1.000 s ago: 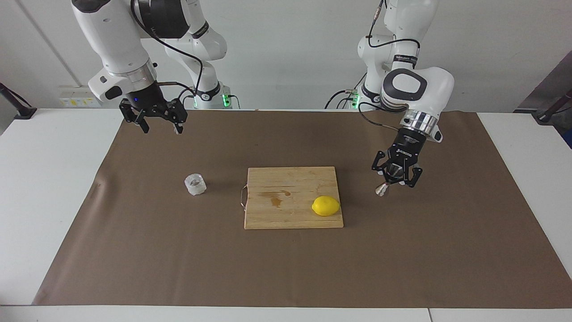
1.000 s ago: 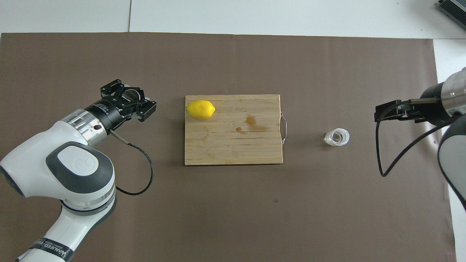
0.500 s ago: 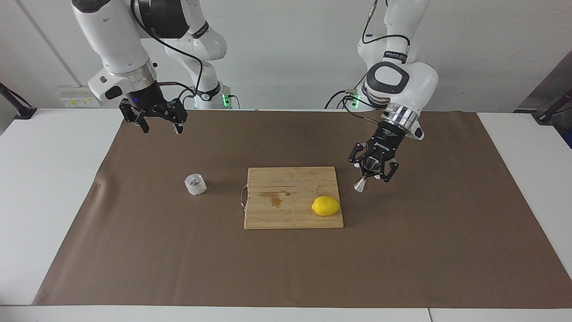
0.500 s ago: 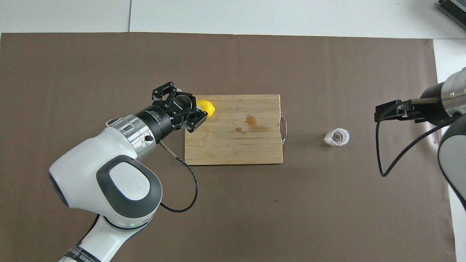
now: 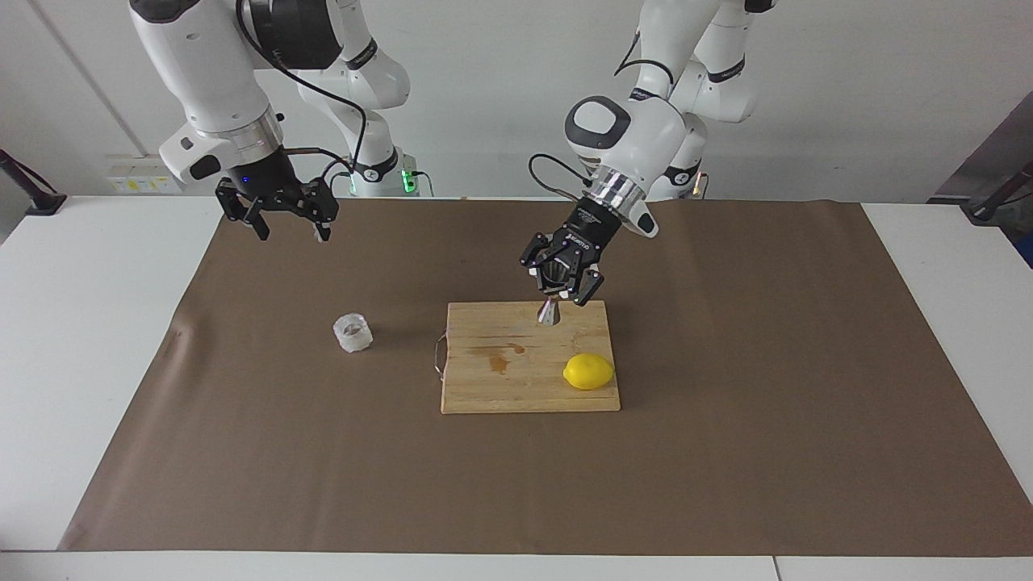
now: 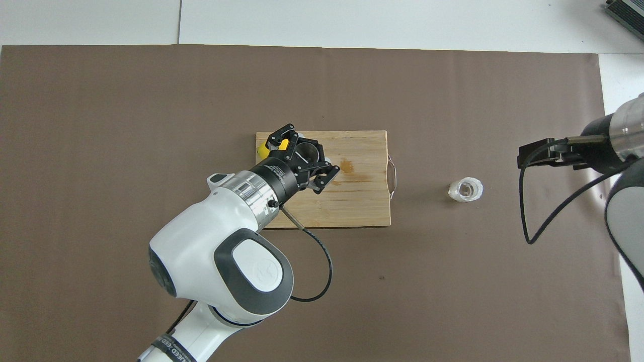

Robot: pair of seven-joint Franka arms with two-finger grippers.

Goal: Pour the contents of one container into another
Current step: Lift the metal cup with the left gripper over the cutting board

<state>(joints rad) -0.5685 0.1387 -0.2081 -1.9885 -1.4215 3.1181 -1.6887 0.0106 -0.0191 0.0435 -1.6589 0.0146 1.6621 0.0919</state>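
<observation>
The small clear faceted cup (image 5: pixel 353 332) stands on the brown mat, beside the cutting board toward the right arm's end; it also shows in the overhead view (image 6: pixel 466 190). My left gripper (image 5: pixel 562 284) is shut on the steel jigger (image 5: pixel 549 311) and holds it in the air over the cutting board (image 5: pixel 516 387), over the board's half farther from the robots. In the overhead view the left gripper (image 6: pixel 308 160) has the jigger's open mouth (image 6: pixel 308 151) between its fingers. My right gripper (image 5: pixel 278 211) waits in the air over the mat, apart from the cup, its fingers spread and empty.
A yellow lemon (image 5: pixel 588 371) lies on the wooden cutting board, toward the left arm's end; in the overhead view the left gripper covers most of the lemon (image 6: pixel 262 149). The board (image 6: pixel 362 201) has a wire handle toward the cup and a dark stain near its middle.
My left arm has carried the jigger from over the bare mat at its own end of the table to over the cutting board. The right arm and the cup have not moved.
</observation>
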